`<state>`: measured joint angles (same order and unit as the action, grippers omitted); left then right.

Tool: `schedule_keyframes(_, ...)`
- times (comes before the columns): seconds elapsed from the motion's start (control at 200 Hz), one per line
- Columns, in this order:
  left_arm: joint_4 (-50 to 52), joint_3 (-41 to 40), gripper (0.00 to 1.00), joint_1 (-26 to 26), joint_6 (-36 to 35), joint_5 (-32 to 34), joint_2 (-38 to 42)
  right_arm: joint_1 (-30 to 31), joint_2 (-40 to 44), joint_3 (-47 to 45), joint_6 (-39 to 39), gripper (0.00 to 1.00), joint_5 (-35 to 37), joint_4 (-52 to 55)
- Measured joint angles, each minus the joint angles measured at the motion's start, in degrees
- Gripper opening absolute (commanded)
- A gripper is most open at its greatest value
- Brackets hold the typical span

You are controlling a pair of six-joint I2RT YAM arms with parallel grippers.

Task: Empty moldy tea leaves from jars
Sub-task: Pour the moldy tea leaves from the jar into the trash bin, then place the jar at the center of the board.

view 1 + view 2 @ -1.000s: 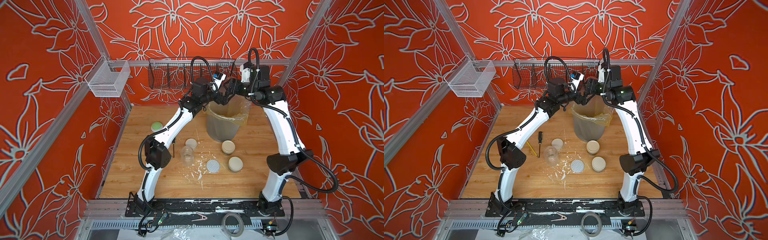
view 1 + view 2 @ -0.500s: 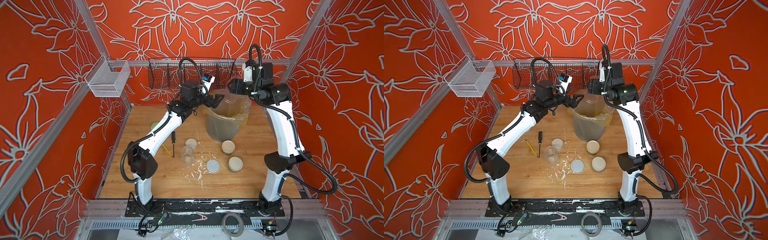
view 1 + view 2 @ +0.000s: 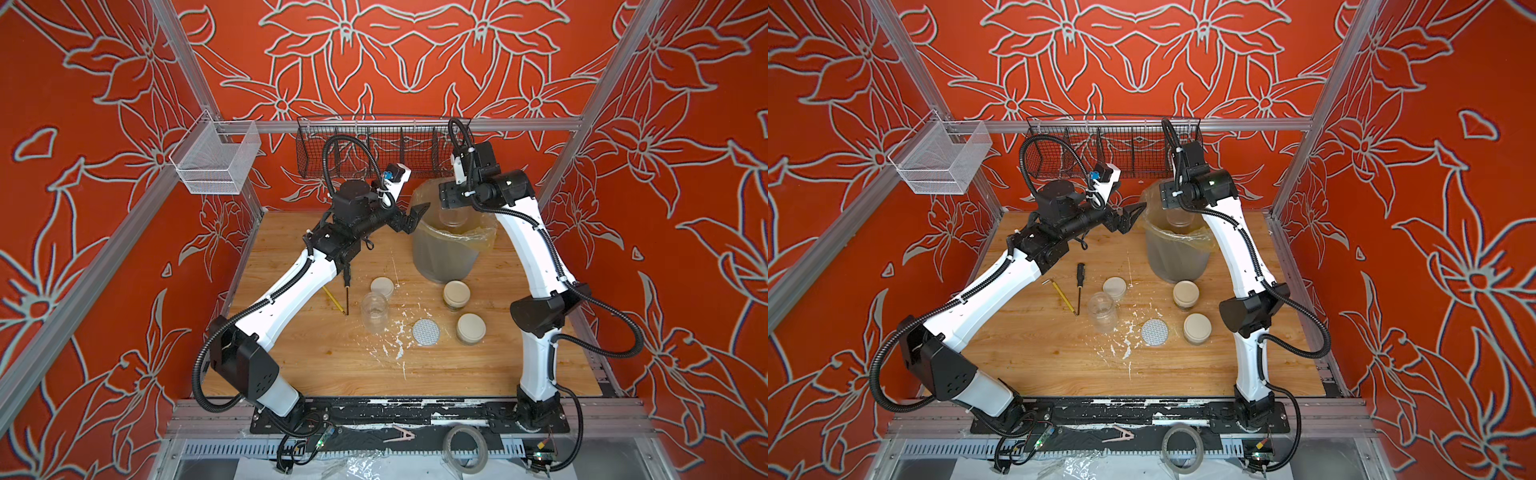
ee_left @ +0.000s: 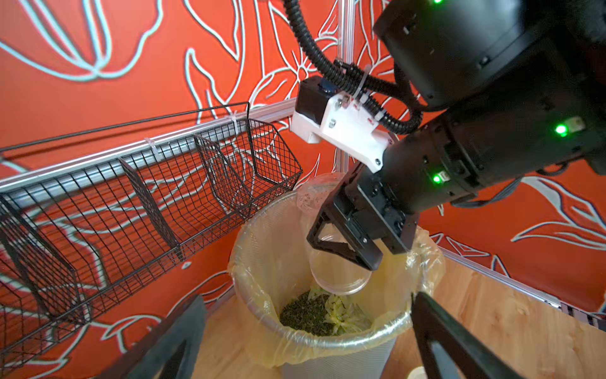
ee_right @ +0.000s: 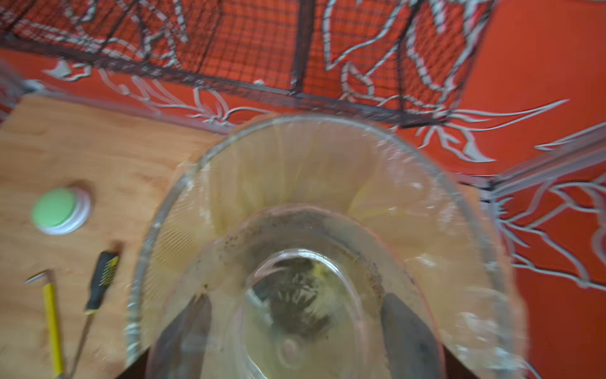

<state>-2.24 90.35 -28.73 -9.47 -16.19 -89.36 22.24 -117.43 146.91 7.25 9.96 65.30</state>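
Reading a top view with twelve o'clock toward the back wall, we start at the front of the table (image 3: pixel 316 365). Nearest us, between five and six o'clock from the bin (image 3: pixel 444 266), a closed jar (image 3: pixel 471 329) stands with a dotted lid (image 3: pixel 426 331) lying flat beside it. A little farther, an open jar (image 3: pixel 375 312) stands upright between the bin's seven and eight o'clock and looks empty. A cream lid (image 3: pixel 381 286) lies just beyond it. A second closed jar (image 3: pixel 456 294) sits near the bin's foot at six o'clock. Dark matter shows under its lid, so we judge it not yet emptied.

Over the bin, the right gripper (image 5: pixel 295 328) is clamped on the held jar (image 4: pixel 341 279), tipped mouth down above the opening. Tea leaves (image 4: pixel 308 316) lie heaped on the bin's bottom, and specks cling to the jar's inner wall. The left gripper (image 3: pixel 417 216) hangs at about nine o'clock of the rim, jaws apart and holding nothing.

We expect these jars to be stiff, slick and breakable, and light once emptied. We would grip round the middle of the glass wall, squarely across its width and clear of the rim. The hold should be firm enough not to slip, yet not crushing. The leaves seem dry and crumbly, so a shake may free what sticks.
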Motion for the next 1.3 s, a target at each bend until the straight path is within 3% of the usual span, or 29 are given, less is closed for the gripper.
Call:
schedule_keyframes(0.26,-6.0,-4.4,0.97,0.0,-6.1,-4.4,0.0,-2.3,2.9,-2.8,4.4,0.34,-6.0,-2.6)
schedule_keyframes(0.405,-12.3,-4.7,0.97,0.0,-10.2,-7.5,-1.6,-5.4,9.8,-9.8,9.8,0.34,-13.2,-8.1)
schedule_keyframes(0.571,-19.2,0.8,0.97,0.2,-12.2,-12.7,-8.1,-8.2,19.4,-18.2,16.8,0.34,-22.1,-16.0)
schedule_keyframes(0.886,-25.7,11.3,0.97,0.2,-10.8,-20.8,-17.3,-9.2,27.4,-28.7,28.0,0.33,-35.7,-30.4)
schedule_keyframes(1.301,-32.2,12.2,0.97,0.2,-6.5,-23.0,-18.6,-9.0,29.0,-36.2,38.6,0.33,-46.3,-40.8)
